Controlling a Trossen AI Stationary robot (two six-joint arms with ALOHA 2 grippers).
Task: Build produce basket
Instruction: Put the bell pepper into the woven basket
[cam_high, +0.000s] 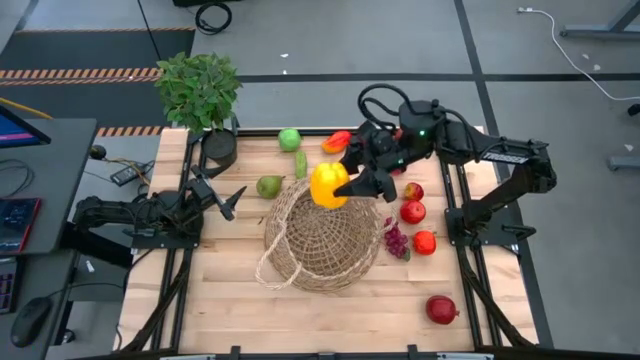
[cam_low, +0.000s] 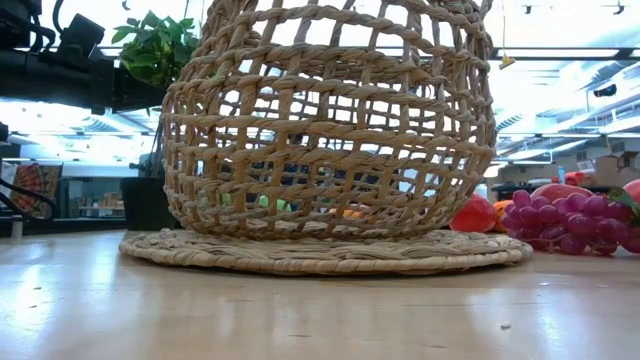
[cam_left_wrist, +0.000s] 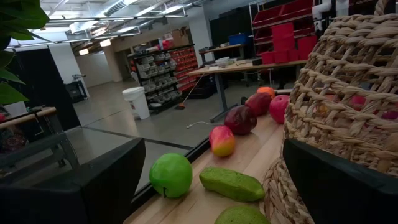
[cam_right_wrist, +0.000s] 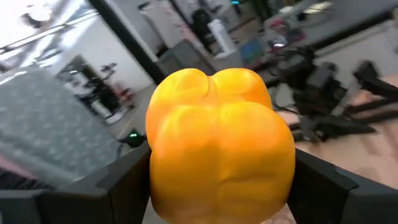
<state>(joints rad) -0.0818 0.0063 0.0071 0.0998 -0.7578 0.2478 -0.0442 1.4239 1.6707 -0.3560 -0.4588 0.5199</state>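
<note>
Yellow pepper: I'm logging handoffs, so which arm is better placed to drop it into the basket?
Right. The right gripper already clamps the yellow pepper above the basket rim; the left gripper hangs empty and open beside the basket.

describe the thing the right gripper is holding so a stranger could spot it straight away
Find the big woven basket in the middle of the table. Above its far rim the right gripper holds a yellow bell pepper. It is the only yellow piece, lobed and off the table; the neighbours are red or green.

light: bright, even | overhead glare, low view | right wrist background blurred
</note>
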